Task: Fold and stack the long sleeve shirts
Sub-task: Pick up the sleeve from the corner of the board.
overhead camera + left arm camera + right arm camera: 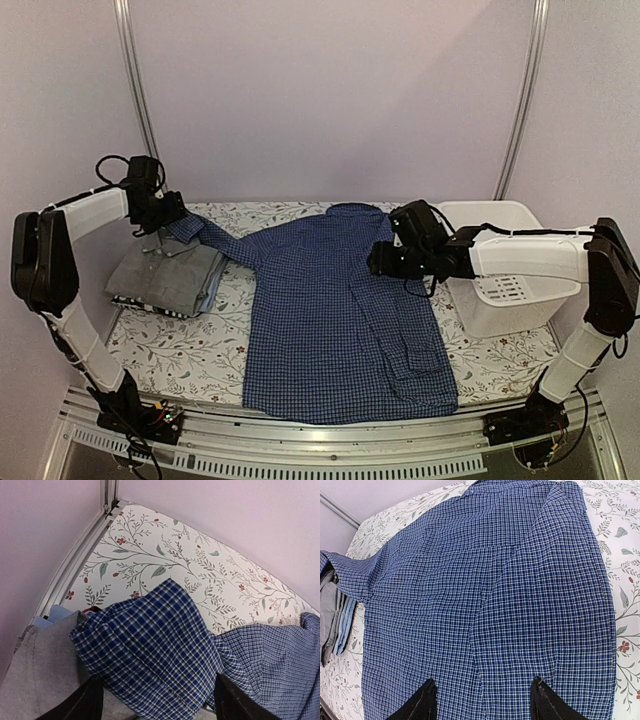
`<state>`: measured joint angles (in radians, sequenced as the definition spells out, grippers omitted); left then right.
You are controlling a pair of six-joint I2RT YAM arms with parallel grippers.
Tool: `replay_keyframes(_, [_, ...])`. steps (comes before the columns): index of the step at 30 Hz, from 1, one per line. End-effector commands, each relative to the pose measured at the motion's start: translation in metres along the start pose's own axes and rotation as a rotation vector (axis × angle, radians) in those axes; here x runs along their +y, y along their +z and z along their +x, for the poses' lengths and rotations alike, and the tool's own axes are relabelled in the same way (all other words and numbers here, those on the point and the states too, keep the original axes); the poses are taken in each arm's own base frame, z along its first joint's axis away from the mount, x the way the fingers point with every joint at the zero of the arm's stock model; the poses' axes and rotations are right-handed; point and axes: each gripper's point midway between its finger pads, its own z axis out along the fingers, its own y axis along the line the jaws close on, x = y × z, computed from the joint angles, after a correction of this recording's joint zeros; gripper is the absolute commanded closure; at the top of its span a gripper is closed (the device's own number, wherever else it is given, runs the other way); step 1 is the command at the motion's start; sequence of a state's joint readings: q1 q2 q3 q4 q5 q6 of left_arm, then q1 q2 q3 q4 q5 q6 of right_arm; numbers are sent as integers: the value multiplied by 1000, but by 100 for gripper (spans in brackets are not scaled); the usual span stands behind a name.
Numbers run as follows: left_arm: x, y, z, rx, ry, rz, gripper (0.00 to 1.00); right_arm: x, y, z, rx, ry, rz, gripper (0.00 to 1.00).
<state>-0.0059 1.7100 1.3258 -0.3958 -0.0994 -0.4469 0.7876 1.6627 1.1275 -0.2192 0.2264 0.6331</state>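
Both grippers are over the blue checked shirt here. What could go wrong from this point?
The sleeve cuff of the blue checked shirt rests over the folded stack, between the fingers of the open left gripper. Folding it in may drag the stack askew. The shirt's hem lies near the front edge of the table, so a pull by the right gripper could slide it off.
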Motion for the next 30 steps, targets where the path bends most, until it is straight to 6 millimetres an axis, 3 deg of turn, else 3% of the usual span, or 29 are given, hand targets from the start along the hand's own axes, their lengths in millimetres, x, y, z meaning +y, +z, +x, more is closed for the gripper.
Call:
replay_keyframes(1, [11, 4, -1, 3, -102, 47, 24, 10, -15, -13, -37, -5, -23, 38])
replay_keyframes(7, [18, 13, 5, 41, -191, 107, 24, 13, -19, -16, -44, -6, -30, 38])
replay_keyframes(14, [3, 24, 0, 65, -236, 211, 30, 14, -26, -21, -60, -4, -29, 39])
replay_keyframes(17, [-2, 31, 3, 83, -255, 252, 42, 16, -32, -24, -72, 0, -36, 39])
replay_keyframes(21, [-15, 38, 6, 121, -261, 322, 71, 21, -41, -30, -91, 1, -56, 42])
replay_keyframes(24, [-27, 31, 0, 114, -245, 386, 88, 23, -47, -33, -101, 7, -68, 44])
replay_keyframes(27, [-34, 24, -6, 100, -221, 421, 99, 25, -50, -35, -111, 12, -79, 45])
replay_keyframes(30, [-30, 26, -8, 95, -199, 400, 100, 27, -53, -36, -117, 15, -89, 46])
